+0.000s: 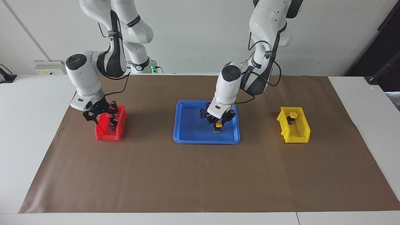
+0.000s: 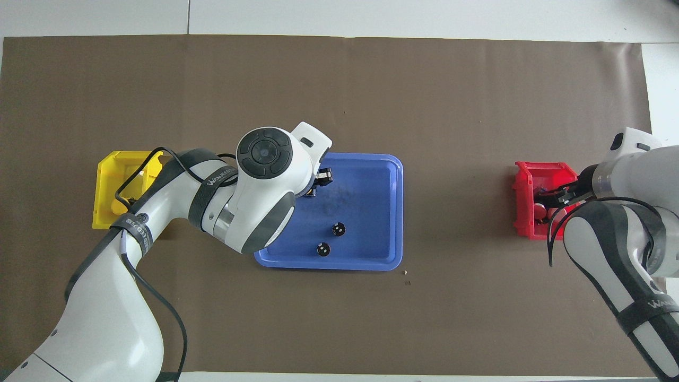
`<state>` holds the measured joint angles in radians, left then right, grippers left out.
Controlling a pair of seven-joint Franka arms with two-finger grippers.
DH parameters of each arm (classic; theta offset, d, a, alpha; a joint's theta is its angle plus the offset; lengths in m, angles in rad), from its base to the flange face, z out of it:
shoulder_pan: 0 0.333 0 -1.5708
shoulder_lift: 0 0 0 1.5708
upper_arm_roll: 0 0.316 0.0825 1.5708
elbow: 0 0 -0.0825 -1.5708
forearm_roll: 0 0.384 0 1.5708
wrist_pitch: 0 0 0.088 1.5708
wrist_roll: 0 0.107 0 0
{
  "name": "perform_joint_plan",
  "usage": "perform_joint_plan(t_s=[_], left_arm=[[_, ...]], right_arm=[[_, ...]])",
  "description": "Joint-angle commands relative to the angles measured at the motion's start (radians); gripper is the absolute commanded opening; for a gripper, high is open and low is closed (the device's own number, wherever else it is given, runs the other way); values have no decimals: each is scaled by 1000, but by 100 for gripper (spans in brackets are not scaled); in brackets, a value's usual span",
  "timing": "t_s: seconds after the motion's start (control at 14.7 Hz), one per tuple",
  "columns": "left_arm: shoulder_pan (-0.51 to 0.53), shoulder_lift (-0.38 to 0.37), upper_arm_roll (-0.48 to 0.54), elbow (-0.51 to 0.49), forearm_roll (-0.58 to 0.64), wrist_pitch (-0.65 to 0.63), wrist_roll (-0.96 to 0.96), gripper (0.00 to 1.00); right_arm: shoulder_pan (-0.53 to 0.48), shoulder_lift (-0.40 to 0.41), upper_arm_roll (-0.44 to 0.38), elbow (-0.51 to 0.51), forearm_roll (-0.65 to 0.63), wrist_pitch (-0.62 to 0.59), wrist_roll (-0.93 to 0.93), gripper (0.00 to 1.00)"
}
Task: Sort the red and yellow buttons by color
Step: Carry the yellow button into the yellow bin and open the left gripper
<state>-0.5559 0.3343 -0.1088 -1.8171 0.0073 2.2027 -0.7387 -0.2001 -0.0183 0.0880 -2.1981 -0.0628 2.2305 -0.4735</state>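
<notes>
While the left end effector [image 1: 218, 124] sits low in the blue tray [image 1: 187, 137], clenched either side of a yellow button [image 1: 218, 124], step in hand reads as pickup of the last yellow one. Button stands in the tray, toward the left arm's end, apparently not lifted yet; hard to be sure of contact with the tray floor. In the overhead view mostly hidden under the left arm's wrist.

Other yellow button [image 1: 292, 115] already in the yellow bin [image 1: 301, 137], at the end nearer the robots. Two dark capless cylinders [image 2: 338, 229] in the tray too, nearer the robots than the gripped button; not task items.

Right end effector [image 1: 99, 115] over the red bin [image 1: 120, 132], fingers spread, nothing held. Red buttons [image 1: 112, 123] lie in that bin beneath it, partly hidden; exact count unclear.

So judged roughly three quarters done: red side finished, one yellow left.

Next move calls for: straight lift clear of the tray rim, carry toward the left arm's end of the surface, lower over the free part of the yellow bin, release. Worth watching: domed cap may slip in the grip, and keeping clear of the button already in the bin.
</notes>
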Motion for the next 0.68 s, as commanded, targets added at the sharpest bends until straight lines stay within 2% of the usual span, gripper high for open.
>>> perform_joint_plan(t_s=[0.0, 0.14, 0.34, 0.54, 0.61], left_arm=[[-1, -11, 21, 131, -3, -157, -8, 1], [62, -44, 23, 237, -1, -344, 30, 1], [242, -142, 23, 243, -7, -504, 301, 1], [436, -181, 23, 231, -7, -540, 578, 1], [482, -198, 24, 179, -6, -511, 661, 1]], right_arm=[[-7, 9, 18, 222, 8, -260, 16, 100], [-9, -8, 18, 346, 11, -427, 19, 100], [-12, -3, 16, 522, 26, -615, 41, 100], [-13, 0, 13, 612, 57, -728, 156, 100], [-13, -3, 13, 629, 57, -753, 195, 100]])
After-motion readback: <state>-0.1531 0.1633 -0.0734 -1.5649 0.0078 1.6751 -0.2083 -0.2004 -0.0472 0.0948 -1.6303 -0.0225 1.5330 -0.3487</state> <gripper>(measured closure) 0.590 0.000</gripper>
